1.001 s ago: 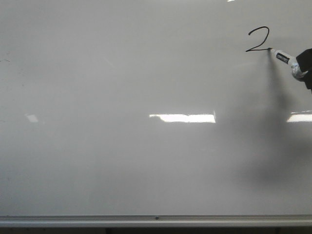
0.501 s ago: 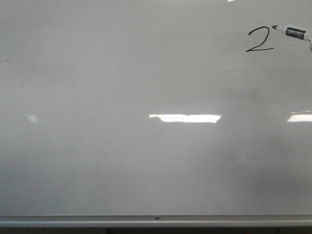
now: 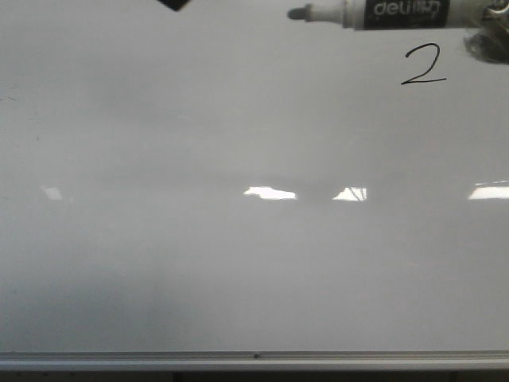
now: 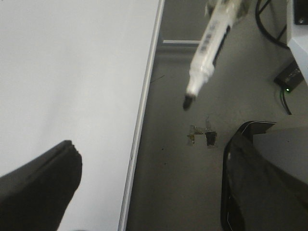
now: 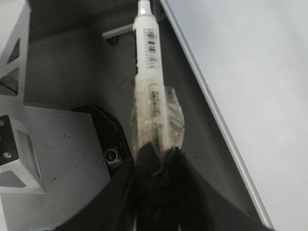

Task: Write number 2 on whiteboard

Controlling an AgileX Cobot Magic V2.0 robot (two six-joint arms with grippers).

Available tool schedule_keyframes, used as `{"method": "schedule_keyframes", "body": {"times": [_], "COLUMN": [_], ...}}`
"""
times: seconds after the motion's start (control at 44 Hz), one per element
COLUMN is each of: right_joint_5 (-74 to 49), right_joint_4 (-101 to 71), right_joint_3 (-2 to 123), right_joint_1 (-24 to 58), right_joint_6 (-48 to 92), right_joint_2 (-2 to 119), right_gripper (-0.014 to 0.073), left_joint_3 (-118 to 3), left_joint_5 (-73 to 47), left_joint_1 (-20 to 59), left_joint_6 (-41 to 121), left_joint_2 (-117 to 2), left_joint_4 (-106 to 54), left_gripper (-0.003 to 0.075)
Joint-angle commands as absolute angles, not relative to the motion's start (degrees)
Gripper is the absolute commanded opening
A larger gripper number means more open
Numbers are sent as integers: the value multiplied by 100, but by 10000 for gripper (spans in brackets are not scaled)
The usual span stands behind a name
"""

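The whiteboard [image 3: 199,263] fills the front view, with its silver rail [image 3: 254,360] along the lower edge. The number 2 [image 3: 423,65] is drawn in thin black line at the upper right. My right gripper [image 5: 161,159] is shut on a white marker [image 5: 149,72] wrapped in clear tape. In the front view the marker [image 3: 382,13] lies across the top edge, tip pointing left, off the board and close to the camera. My left gripper [image 4: 149,192] is open and empty beside the board's edge [image 4: 144,120]. The marker [image 4: 204,53] hangs ahead of it.
A dark corner [image 3: 176,4] pokes in at the top of the front view. Beside the board lie grey floor [image 4: 183,183], cables [image 4: 269,19], a small black box with a green light [image 4: 288,79], a white metal frame [image 5: 14,48] and a black base [image 5: 111,155].
The marker has left the end of the 2's base stroke, risen and come toward the camera, now lying across the top. Its shadow on the board has gone. A dark corner has appeared at the top.
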State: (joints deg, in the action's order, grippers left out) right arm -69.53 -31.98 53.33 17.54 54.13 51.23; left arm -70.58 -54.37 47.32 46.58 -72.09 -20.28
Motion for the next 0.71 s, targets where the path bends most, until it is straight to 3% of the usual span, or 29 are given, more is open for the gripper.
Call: {"method": "schedule_keyframes", "body": {"times": [0.0,0.341,0.683], "right_joint_5": [-6913,-6897,-6891], "right_joint_4": [-3572,-3567,-3555], "right_joint_3": [5535,5535,5535], "right_joint_1": [1837,1884,1884], "right_joint_6": [5670,5670,5670], "right_joint_2": [5070,5070,5070], "right_gripper": [-68,-68,-68], "left_joint_3": [-7500,-8095,-8095], "left_joint_5": [-5156,-5667,-5694], "left_joint_1": [5080,5726,5893], "left_joint_6": [4791,4826,4826], "left_joint_2": [-7387,-8319,-8356], "left_joint_4": [-2216,-2220,-2265], "left_gripper": [619,602,211]}}
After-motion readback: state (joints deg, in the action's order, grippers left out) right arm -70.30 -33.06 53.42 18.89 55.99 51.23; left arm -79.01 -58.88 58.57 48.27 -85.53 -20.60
